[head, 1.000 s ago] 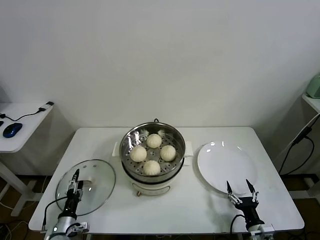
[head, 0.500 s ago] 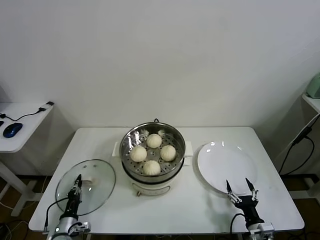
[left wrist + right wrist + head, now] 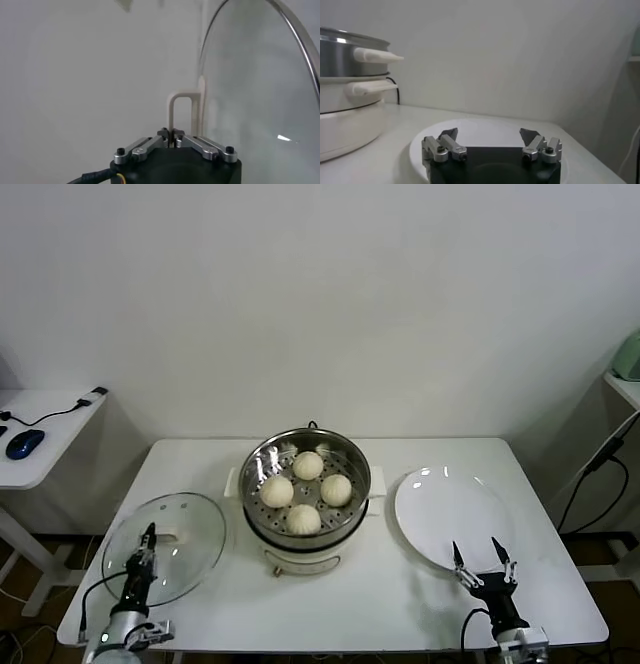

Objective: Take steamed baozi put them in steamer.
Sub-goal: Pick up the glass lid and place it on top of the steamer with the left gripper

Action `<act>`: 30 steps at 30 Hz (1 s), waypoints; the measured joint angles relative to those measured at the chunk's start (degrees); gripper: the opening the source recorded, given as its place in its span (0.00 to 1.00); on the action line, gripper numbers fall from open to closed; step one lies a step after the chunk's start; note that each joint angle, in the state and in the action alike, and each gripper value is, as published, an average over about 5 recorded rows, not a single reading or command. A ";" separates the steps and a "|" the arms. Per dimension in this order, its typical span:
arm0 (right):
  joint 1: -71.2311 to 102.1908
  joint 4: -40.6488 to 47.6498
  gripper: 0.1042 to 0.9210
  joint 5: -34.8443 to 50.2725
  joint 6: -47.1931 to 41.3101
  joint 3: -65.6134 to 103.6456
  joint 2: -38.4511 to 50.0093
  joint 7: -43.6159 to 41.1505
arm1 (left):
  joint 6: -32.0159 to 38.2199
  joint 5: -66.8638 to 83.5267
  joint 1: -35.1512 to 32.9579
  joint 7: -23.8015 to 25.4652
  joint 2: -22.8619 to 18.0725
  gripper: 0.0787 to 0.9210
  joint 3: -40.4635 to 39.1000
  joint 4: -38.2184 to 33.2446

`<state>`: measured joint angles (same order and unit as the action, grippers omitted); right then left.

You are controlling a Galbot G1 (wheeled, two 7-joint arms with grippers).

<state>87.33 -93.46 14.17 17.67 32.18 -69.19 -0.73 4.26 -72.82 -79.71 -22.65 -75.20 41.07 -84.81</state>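
Observation:
Four cream-white baozi point(image 3: 308, 465) point(image 3: 277, 490) point(image 3: 336, 489) point(image 3: 303, 518) lie on the perforated floor inside the shiny steel steamer point(image 3: 357, 463) at the table's middle. The steamer also shows in the right wrist view point(image 3: 340, 55). My left gripper point(image 3: 140, 560) is at the front left, shut on the white handle point(image 3: 180, 111) of the round glass lid point(image 3: 180, 529). My right gripper point(image 3: 482, 561) is open and empty, low at the front right, by the near edge of the white plate point(image 3: 450, 509).
The plate point(image 3: 485, 127) is bare. A side table point(image 3: 50, 434) with a blue mouse point(image 3: 24, 443) and a cable stands to the left. A shelf edge point(image 3: 625, 384) and hanging cables are at the far right. The wall is close behind the table.
The glass lid has shifted to the left along with my left gripper, which holds its handle. My right gripper and the baozi have stayed put.

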 measured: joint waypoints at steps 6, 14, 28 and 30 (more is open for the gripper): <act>-0.04 -0.41 0.88 -0.64 -0.37 0.38 0.01 0.28 | -1.11 4.61 -1.95 5.30 2.41 0.06 1.58 -8.74; 0.07 -1.11 0.88 -1.77 -1.40 0.48 -0.03 0.84 | -6.81 11.17 -2.50 14.57 7.14 0.06 1.57 -20.18; -0.17 -3.02 0.88 -4.41 -2.94 -0.50 -0.06 1.47 | -23.11 8.62 2.30 26.46 9.28 0.06 -11.51 -34.95; -0.28 -3.10 0.88 -4.72 -2.90 -0.79 -0.12 1.59 | -25.11 6.55 3.30 27.74 8.44 0.06 -14.62 -35.87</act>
<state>87.05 -96.56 9.46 14.77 31.38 -69.31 0.87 -20.85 -66.27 -76.41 5.09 -66.75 26.45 -120.68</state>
